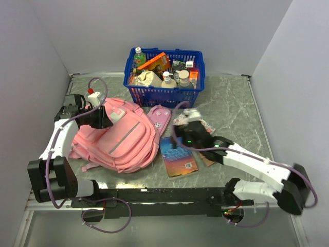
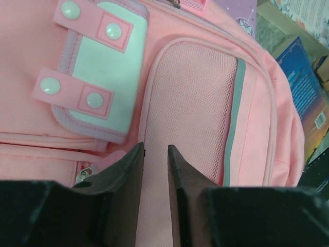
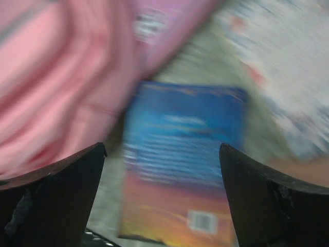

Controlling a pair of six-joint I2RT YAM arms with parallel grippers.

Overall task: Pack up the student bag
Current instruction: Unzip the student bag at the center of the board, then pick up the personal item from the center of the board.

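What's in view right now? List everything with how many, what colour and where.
bag: one, pink, left side of table
pencil case: one, pink, between bag and basket
basket: one, blue, back centre
bottles: at least three, two cream and one green, in basket
book: one, blue and orange, right of bag
printed item: one, white with red, right of book, too blurred to identify
table: one, grey marbled
left fingers: two, black, slightly apart over the bag's mesh pocket
right fingers: two, black, wide apart over book
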